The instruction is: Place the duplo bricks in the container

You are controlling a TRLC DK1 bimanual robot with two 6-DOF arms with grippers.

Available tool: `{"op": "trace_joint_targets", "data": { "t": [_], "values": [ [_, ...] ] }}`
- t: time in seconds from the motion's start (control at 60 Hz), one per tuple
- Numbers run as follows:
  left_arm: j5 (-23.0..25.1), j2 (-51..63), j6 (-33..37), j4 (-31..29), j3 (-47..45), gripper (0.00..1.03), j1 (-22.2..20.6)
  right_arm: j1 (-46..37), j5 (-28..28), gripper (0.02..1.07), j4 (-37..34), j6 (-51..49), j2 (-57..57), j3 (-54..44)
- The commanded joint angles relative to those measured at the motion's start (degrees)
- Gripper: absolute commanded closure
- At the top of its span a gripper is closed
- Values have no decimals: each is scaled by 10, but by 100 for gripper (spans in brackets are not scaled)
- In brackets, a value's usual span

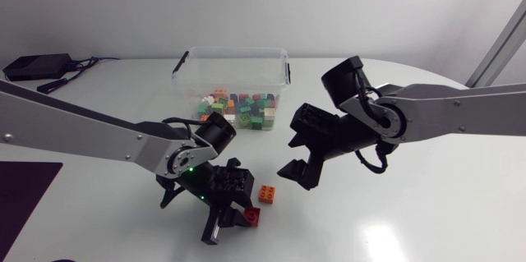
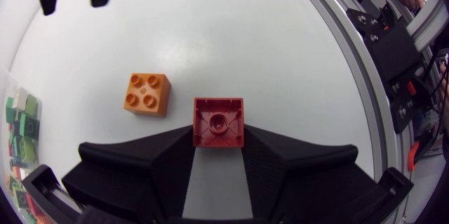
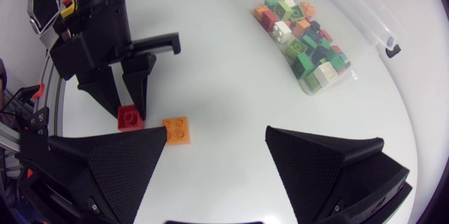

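Note:
In the left wrist view a red duplo brick (image 2: 219, 121) with its hollow side showing sits on the table, and my left gripper (image 2: 219, 137) is shut on it, a finger against either side. An orange brick (image 2: 147, 94) lies just beside it, free. The head view has the left gripper (image 1: 244, 213) low at the table's front with the red brick (image 1: 251, 215), and the orange brick (image 1: 267, 194) close by. My right gripper (image 1: 292, 157) hovers open and empty above the table, a little beyond the orange brick (image 3: 176, 130). The clear container (image 1: 234, 51) at the back holds several coloured bricks (image 1: 238, 108).
A black cable and box (image 1: 37, 66) lie at the far left of the table. The container's wall (image 3: 393, 41) stands ahead of the right gripper (image 3: 216, 133), off to one side. Bare white table (image 1: 427, 204) spreads to the right and front.

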Motion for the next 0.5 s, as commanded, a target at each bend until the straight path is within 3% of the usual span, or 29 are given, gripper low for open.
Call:
{"op": "trace_joint_targets", "data": {
  "t": [0.0, 0.2, 0.483],
  "values": [
    [4, -40, 11, -11, -4, 69, 19, 14, 1, 6, -11, -12, 26, -17],
    [4, -118, 11, -46, -17, 69, 68, 52, 20, 6, -12, 5, 60, -13],
    [12, -190, -9, -49, -1, 69, 146, 98, 69, 7, -15, 32, 115, 9]
  ]
}}
